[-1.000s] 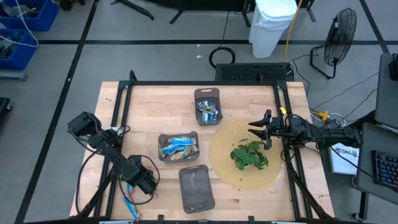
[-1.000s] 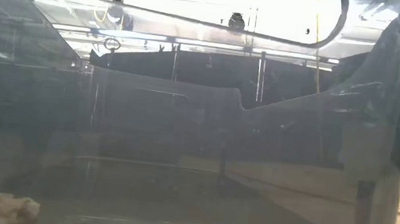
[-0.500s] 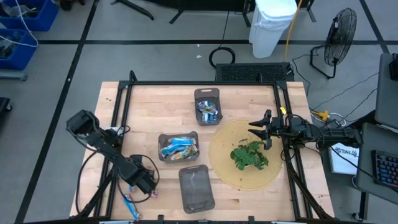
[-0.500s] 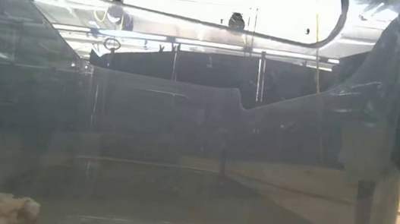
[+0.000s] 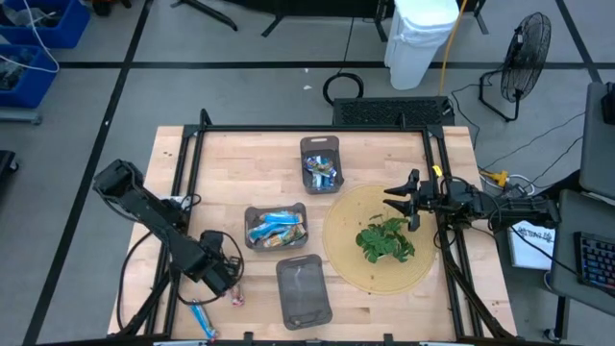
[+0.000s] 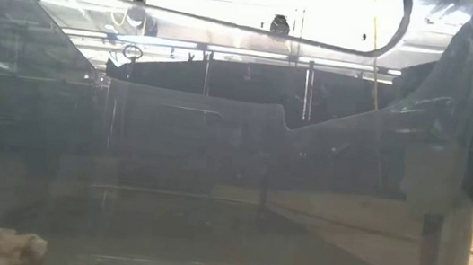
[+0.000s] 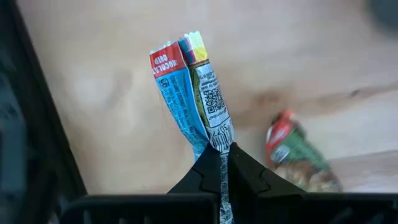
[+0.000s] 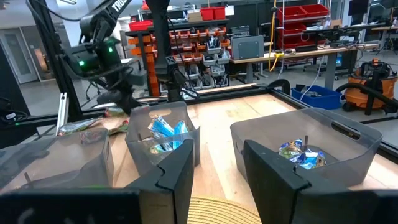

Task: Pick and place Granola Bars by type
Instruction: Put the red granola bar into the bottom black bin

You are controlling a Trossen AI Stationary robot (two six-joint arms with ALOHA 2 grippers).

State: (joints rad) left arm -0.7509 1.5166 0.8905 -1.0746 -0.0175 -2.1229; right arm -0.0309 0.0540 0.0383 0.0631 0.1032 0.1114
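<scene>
Bar [image 7: 186, 93] label "CHOCOLATE CHIP"

middle tray [image 5: 276, 228]: table centre, bars inside
far tray [image 5: 321, 163]: behind it, bars inside
near tray [image 5: 304, 291]: in front
plant [image 5: 386, 238]: on round mat [image 5: 346, 259], right of the trays
loose bar [image 5: 203, 315]: front-left table edge

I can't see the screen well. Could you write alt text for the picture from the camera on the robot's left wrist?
The left gripper is shut on one end of a blue-and-white granola bar, which points away from the camera over the pale wooden table. A second bar, in a red and green wrapper, lies on the wood nearby.
</scene>
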